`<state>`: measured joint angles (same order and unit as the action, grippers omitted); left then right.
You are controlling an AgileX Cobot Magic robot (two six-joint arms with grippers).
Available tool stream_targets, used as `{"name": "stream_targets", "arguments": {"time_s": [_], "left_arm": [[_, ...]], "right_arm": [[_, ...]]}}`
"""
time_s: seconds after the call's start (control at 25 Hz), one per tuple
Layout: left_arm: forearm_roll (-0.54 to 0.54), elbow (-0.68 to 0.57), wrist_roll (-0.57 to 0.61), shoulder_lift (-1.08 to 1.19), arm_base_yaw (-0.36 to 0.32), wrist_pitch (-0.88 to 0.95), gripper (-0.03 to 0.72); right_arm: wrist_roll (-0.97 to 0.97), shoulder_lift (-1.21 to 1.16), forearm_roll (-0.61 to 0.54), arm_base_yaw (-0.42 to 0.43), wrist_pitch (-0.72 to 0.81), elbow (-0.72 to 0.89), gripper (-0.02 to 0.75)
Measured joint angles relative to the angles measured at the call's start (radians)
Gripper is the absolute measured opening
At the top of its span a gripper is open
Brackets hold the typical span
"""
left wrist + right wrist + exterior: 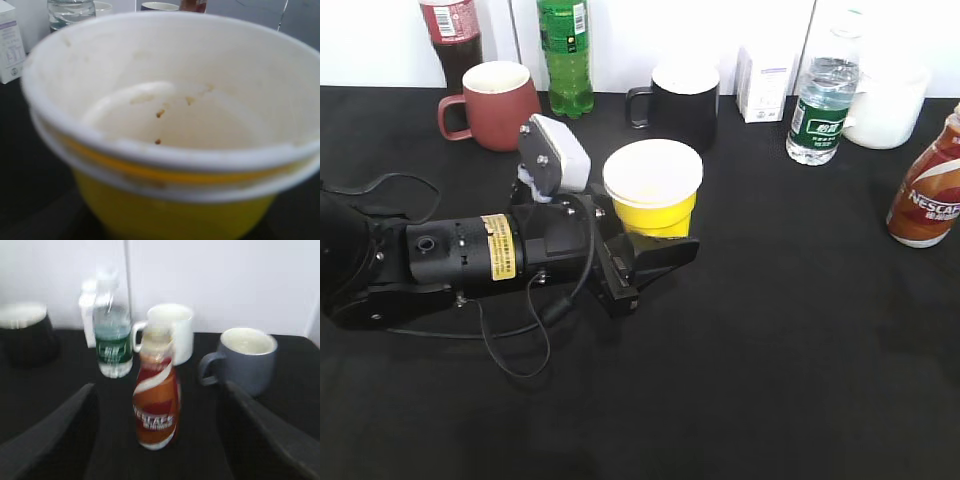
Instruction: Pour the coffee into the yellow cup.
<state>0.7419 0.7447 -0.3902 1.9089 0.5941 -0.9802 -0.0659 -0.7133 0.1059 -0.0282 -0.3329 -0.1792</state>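
Observation:
The yellow cup [652,186], with a white rim and white inside, is held upright above the middle of the black table. It fills the left wrist view [165,210], empty but for a few brown specks. My left gripper [665,238] sits around the cup's lower part, one black finger in front and one behind, shut on it. The Nescafe coffee bottle [926,190] stands upright at the far right edge. In the right wrist view the bottle [156,405] stands ahead, between the wide-open fingers of my right gripper [159,390], untouched. The right gripper is outside the exterior view.
Along the back stand a cola bottle [450,30], a dark red mug [495,105], a green bottle [565,55], a black mug [680,100], a white carton [765,82], a water bottle [820,105] and a white mug [890,100]. A grey mug [247,357] stands right of the coffee bottle.

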Motion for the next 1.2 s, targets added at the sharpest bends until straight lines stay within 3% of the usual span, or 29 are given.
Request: {"name": "stream_targets", "arguments": {"time_s": [0.32,0.44,0.56,0.76,1.2], "left_arm": [[0.001,0.0,0.0,0.0,0.0,-0.003,0.449],[0.002,0.0,0.0,0.0,0.0,-0.003,0.449],[0.002,0.0,0.0,0.0,0.0,-0.003,0.449],[0.002,0.0,0.0,0.0,0.0,-0.004,0.449],[0.002,0.0,0.0,0.0,0.0,-0.006,0.449]], "right_arm": [[-0.028,-0.678,0.024,0.0,-0.616,0.017,0.57],[-0.028,-0.772,-0.07,0.001,-0.673,0.017,0.579],[-0.028,-0.918,-0.097,0.001,-0.813,0.017,0.671],[-0.018,-1.142,-0.136,0.001,-0.88,-0.004,0.675],[-0.002,-1.244,-0.106,0.001,-0.885,-0.265,0.669]]}}
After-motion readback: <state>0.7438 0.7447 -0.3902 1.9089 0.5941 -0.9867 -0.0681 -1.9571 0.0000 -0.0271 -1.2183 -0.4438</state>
